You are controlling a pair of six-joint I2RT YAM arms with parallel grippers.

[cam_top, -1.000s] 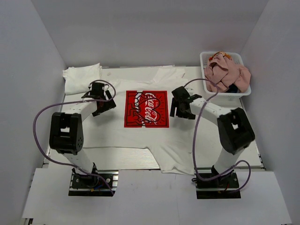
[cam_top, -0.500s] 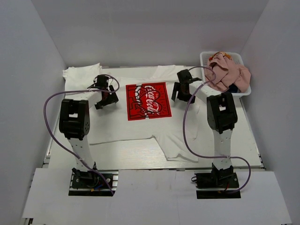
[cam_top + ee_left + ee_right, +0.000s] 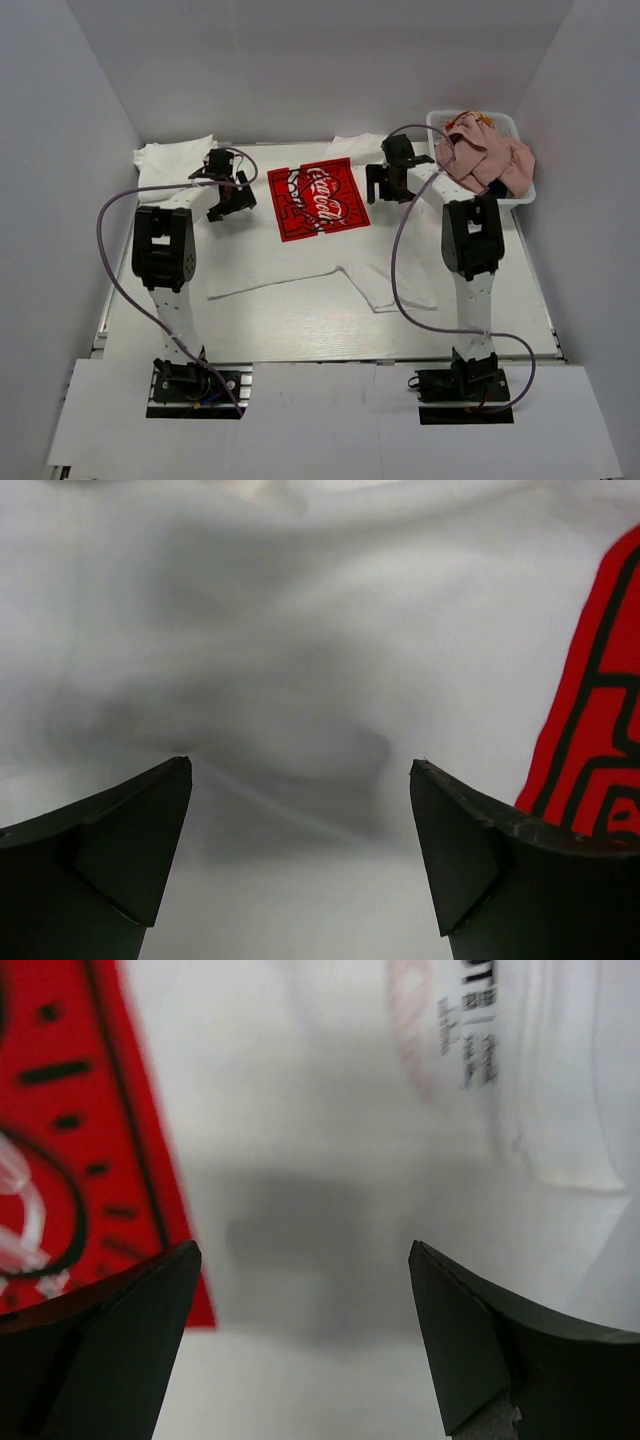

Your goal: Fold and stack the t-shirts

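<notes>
As the left end effector [image 3: 300, 775] and right end effector [image 3: 305, 1255] gaped empty over the Coca-Cola t-shirt [image 3: 290, 255], uneven pinches could skew its fold.

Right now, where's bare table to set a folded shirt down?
Free: the near strip of table between the hem of the Coca-Cola shirt and the arm bases; the right edge below the basket, outside the right arm. Crowded: the far edge, with the folded white shirt, left gripper, right gripper and basket.
</notes>
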